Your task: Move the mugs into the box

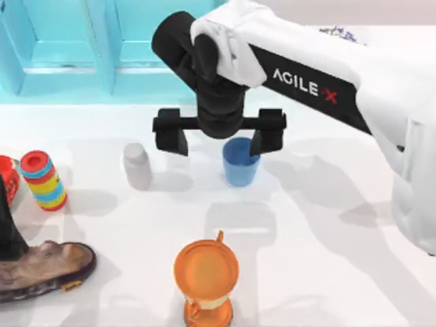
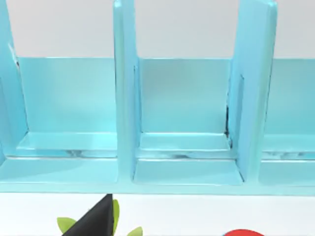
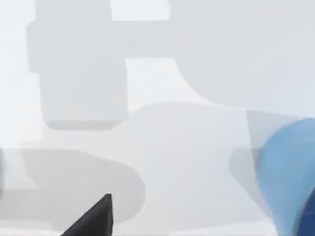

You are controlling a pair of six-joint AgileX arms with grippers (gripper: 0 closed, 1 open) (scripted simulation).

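Note:
The blue mug [image 1: 240,162] stands upright in the middle of the table, and its side also shows in the right wrist view [image 3: 288,177]. My right gripper [image 1: 218,144] hovers over it, open wide, with one finger by the mug's far right rim and the other well to its left. Nothing is held. The box [image 1: 68,65] is a turquoise compartmented case along the back left; the left wrist view faces its dividers [image 2: 187,123]. My left arm [image 1: 7,225] is parked at the far left edge, and one dark fingertip [image 2: 98,219] shows off-centre.
A small white bottle [image 1: 137,165] stands left of the mug. An orange round-topped jug [image 1: 206,276] is at the front centre. A stack of coloured rings [image 1: 44,180], a red object [image 1: 7,177] and a brown shoe [image 1: 41,269] lie at the left.

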